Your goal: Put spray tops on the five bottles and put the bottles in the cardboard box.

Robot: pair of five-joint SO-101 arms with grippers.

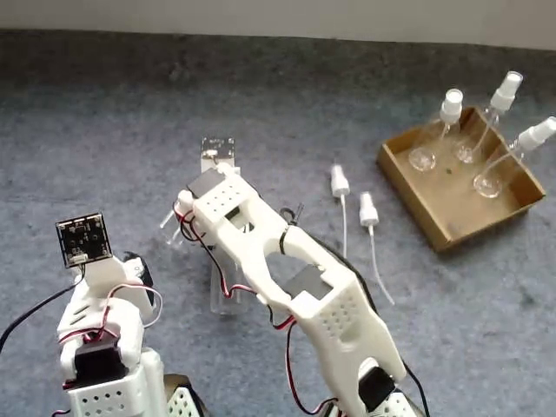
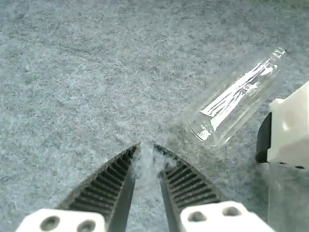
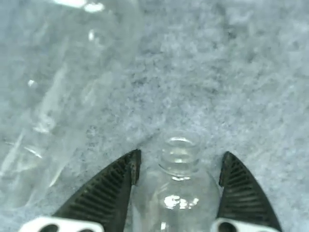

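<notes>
Right tool's closing on a bottle, left tool is basically closed on nothing

Right tool (image 3: 181, 154) has its open jaws on either side of a clear bottle (image 3: 176, 193), and the open neck pokes out past the tips, low centre in the right wrist view. Left tool (image 2: 147, 145) hangs over the grey worktop (image 2: 72, 72), empty, with just a sliver between the jaws. A second bottle (image 2: 236, 99) lies on its side up and to the right of it. In the high view, the cardboard box (image 1: 447, 213) sits upper right with three capped bottles (image 1: 439, 130) leaning in it. Two loose spray tops (image 1: 340, 182) (image 1: 369, 210) lie just left of the box.
</notes>
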